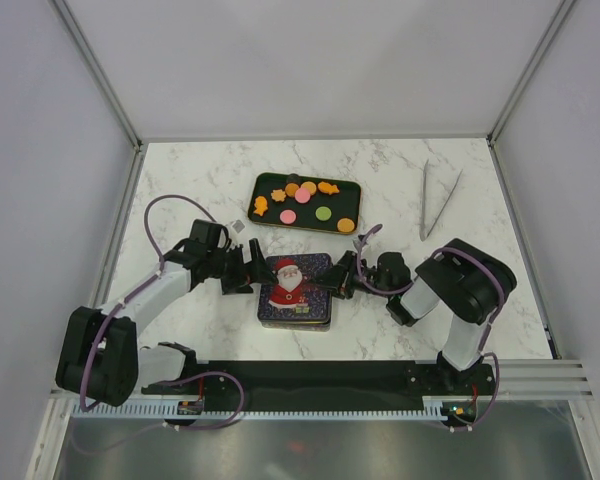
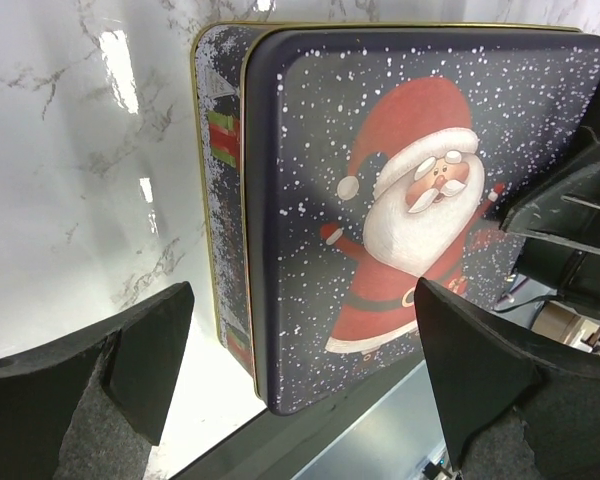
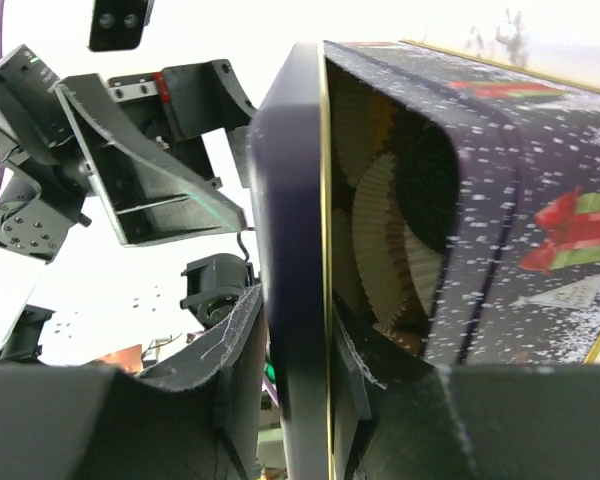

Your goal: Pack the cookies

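right gripper (image 3: 290, 395) straddles the raised edge of the Santa lid (image 2: 410, 200), one finger on the outer face, one tucked under the rim; both sit very close to the metal, cannot tell if the pinch is firm or slack

lid is tilted up on this gripper's side, tin (image 1: 295, 300) gaping, white paper cups (image 3: 380, 230) visible inside just beyond the fingers

left gripper (image 1: 248, 272) has jaws wide apart, holding nothing; tin's corner just ahead of it, touching or not I cannot tell

cookies (image 1: 302, 196) lie on the dark tray (image 1: 263, 180), beyond both grippers past the tin's far side, well apart from either set of fingers; none in the tin as far as visible

tongs (image 1: 435, 205) beyond the right gripper, untouched

step, as I judge: getting the lid off, packing not begun

risks: pinch is only on a thin rim, so a weak hold could let the lid slip and drop back skewed or onto the cups; the tin looks unbraced, so pulling the lid may drag or tip it; the two grippers face each other closely across the lid, so a sideways lift could knock them together
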